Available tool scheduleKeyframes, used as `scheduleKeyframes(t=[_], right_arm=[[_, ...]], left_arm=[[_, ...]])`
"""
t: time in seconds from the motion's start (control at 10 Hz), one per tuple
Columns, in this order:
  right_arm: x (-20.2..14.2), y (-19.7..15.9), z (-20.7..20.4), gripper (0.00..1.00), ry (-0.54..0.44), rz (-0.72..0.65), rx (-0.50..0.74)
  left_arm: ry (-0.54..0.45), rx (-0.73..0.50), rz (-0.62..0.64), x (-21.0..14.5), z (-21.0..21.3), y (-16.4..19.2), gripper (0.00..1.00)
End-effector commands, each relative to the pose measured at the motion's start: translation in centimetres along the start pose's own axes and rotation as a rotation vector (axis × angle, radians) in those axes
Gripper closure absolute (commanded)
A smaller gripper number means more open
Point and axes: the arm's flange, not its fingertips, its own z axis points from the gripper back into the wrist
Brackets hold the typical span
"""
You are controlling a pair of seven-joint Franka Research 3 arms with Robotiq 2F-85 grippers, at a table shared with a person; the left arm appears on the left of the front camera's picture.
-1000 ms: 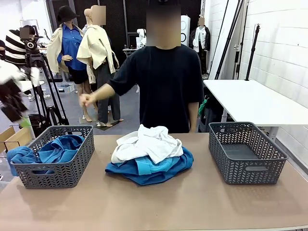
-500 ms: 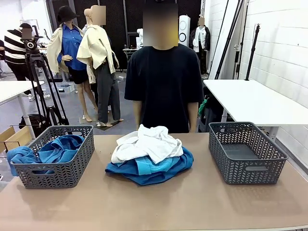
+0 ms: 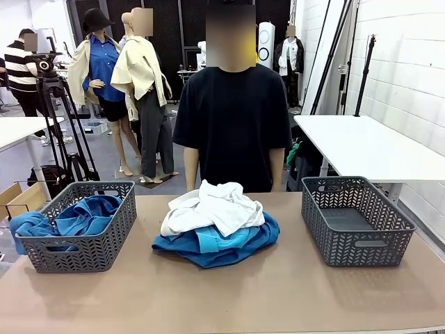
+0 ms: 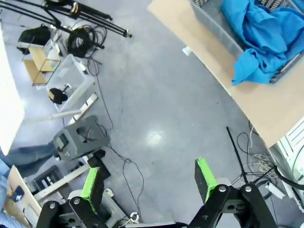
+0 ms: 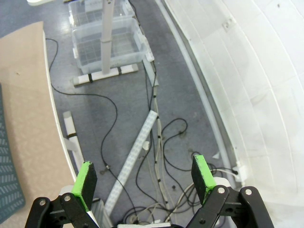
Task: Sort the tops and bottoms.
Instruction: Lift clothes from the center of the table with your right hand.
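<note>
A pile of tops lies at the table's middle: a white top [image 3: 212, 207] over a royal blue one [image 3: 208, 255], with a turquoise one [image 3: 217, 238] between them. Another blue top [image 3: 83, 216] fills the left grey basket [image 3: 104, 247] and hangs over its left rim; the left wrist view shows this blue top [image 4: 261, 33] at upper right. Bottoms cannot be told apart in the pile. My left gripper [image 4: 147, 178] hangs open over the floor beside the table. Off the table's right end, my right gripper [image 5: 143, 175] is open too, holding nothing.
The right grey basket [image 3: 356, 243] holds nothing. A person [image 3: 233, 125] stands behind the table with both arms down. Cables and clear bins [image 5: 104, 38] lie on the floor by the right table edge [image 5: 28, 95]. A tripod [image 3: 59, 118] stands at back left.
The person's outstretched arm has dropped to the side. A blurred arm at the picture's left edge has left the front view. The garments have not moved.
</note>
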Motion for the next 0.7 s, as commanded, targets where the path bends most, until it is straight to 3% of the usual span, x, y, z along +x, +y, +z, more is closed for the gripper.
scheduleKeyframes(t=[0.0, 0.1, 0.2, 0.6], right_arm=[[0.1, 0.2, 0.0, 0.00, -0.002, 0.003, -0.001], [0.1, 0.2, 0.0, 0.00, -0.002, 0.003, -0.001], [0.0, 0.0, 0.0, 0.00, 0.000, 0.000, 0.000], [11.1, 13.0, 7.4, 0.00, -0.308, 0.246, 0.242]], left_arm=[[-0.001, -0.006, 0.048, -0.6, 0.2, 0.4, 0.00], [-0.029, -0.025, 0.052, -0.5, -0.1, 0.3, 0.00], [0.004, 0.002, 0.017, -0.8, 0.0, 0.3, 0.00], [0.004, 0.002, 0.017, -0.8, 0.0, 0.3, 0.00]])
